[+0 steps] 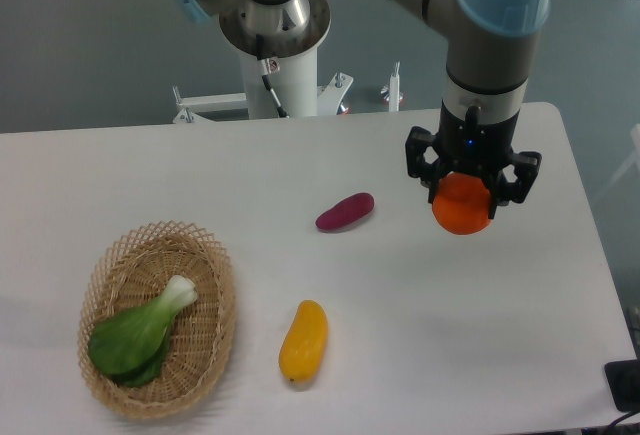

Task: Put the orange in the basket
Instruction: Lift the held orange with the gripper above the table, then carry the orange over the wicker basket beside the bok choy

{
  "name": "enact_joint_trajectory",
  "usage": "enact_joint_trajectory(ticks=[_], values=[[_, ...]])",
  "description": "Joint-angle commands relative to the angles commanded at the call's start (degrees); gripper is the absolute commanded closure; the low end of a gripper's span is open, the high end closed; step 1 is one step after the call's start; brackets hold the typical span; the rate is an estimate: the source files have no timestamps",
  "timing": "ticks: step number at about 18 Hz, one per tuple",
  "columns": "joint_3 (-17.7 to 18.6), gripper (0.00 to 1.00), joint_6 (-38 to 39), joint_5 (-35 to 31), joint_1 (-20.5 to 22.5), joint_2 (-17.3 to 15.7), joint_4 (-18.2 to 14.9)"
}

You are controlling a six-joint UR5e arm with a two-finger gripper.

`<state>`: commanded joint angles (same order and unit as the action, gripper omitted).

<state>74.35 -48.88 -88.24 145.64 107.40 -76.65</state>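
Observation:
The orange (461,210) is a round bright red-orange fruit held in my gripper (466,195), which is shut on it above the right part of the white table. The fruit's top is hidden between the black fingers. The basket (205,255) is an oval tan wicker basket at the front left of the table, far to the left of the gripper. A green bok choy (140,333) lies inside it.
A purple sweet potato (345,212) lies mid-table, left of the gripper. A yellow-orange mango-like fruit (303,341) lies near the front, right of the basket. The arm's base column (280,65) stands behind the table. A dark object (625,385) sits at the front right corner.

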Motion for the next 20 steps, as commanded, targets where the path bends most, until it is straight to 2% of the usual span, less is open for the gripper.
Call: enact_joint_trajectory(ticks=[4, 9, 11, 16, 18, 20], values=[[1.4, 0.39, 7.29, 0.61, -4.13, 0.53, 4.3], [3.69, 0.39, 28.54, 0.53, -12.48, 3.16, 12.3], [3.96, 0.39, 35.06, 0.26, -16.43, 4.65, 13.45], [4.57, 0.37, 44.12, 0.44, -24.34, 8.96, 14.86], [4.66, 0.35, 44.31, 0.44, -26.71, 11.24, 16.61], [4.75, 0.37, 44.49, 0.35, -28.21, 12.83, 18.19]])
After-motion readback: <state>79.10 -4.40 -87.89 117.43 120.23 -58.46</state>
